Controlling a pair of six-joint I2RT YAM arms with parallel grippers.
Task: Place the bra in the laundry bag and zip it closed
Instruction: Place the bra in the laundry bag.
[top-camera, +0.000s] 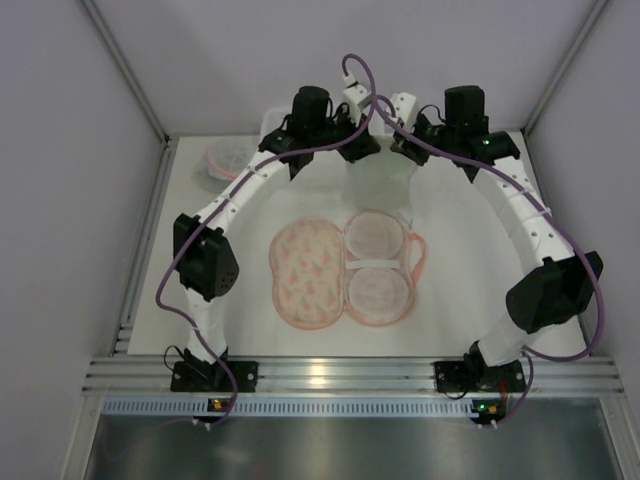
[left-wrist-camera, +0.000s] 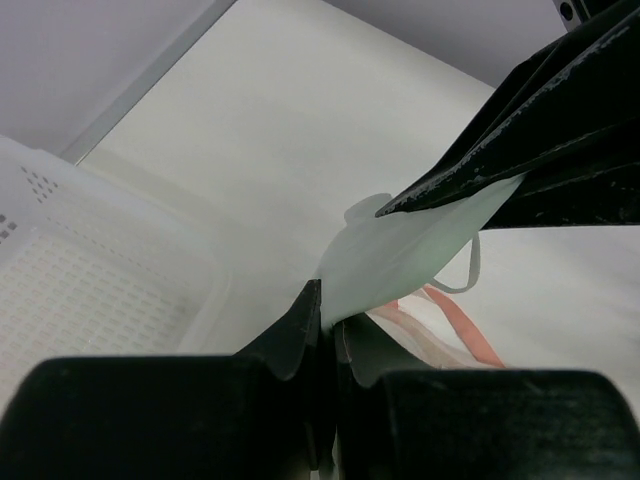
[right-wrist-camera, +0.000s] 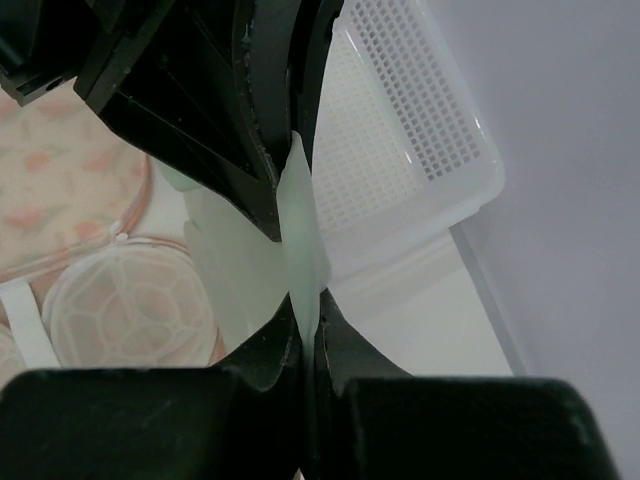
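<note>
Your left jaws and right jaws are each clamped on a thin edge of the bra, which hangs between them. The open laundry bag lies below them, on the base side. Spread them further and one edge may slip, dropping the bra outside the bag.

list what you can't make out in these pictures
- bra: top view, the left hand and right hand cover its upper corners, so its full shape is unclear.
- laundry bag: top view, zipper too small to see; left wrist view, the bra hides all but a pink edge.
- white basket: cut off by frame edges in both wrist views.
</note>
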